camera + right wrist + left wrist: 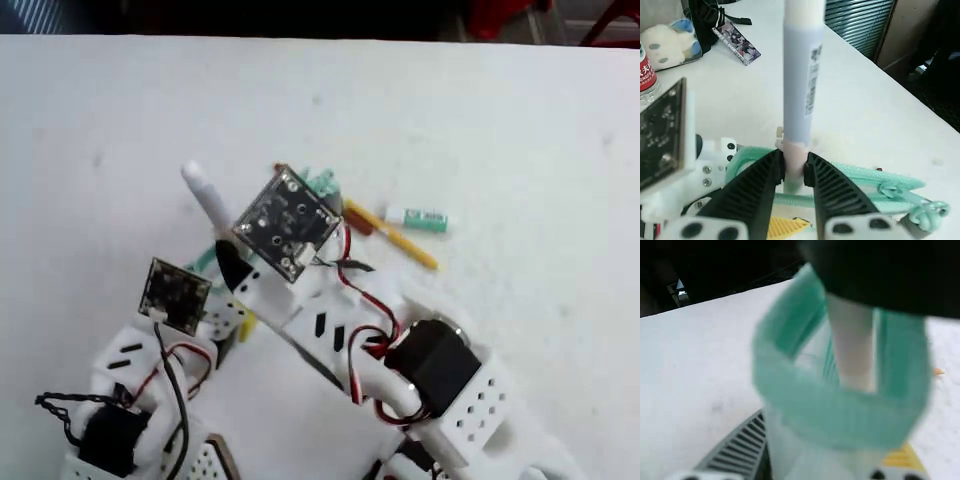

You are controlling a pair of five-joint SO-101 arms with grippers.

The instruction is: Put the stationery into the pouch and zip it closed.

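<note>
Packing is under way: the right claw (795,162) is clamped on a white marker (799,75), upright at the open mouth of the green pouch (840,415) mid-table beneath the arms. Next, the marker probably needs lowering in and releasing; a pencil (392,236) waits just right. I cannot tell whether the left claw (228,315), at the pouch, grips it.

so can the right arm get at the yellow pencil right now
Probably not yet. Its tool is shut on the marker, held upright at the pouch. The yellow pencil lies uncovered on the table beside that arm, so once the marker is dropped the way looks free.
</note>
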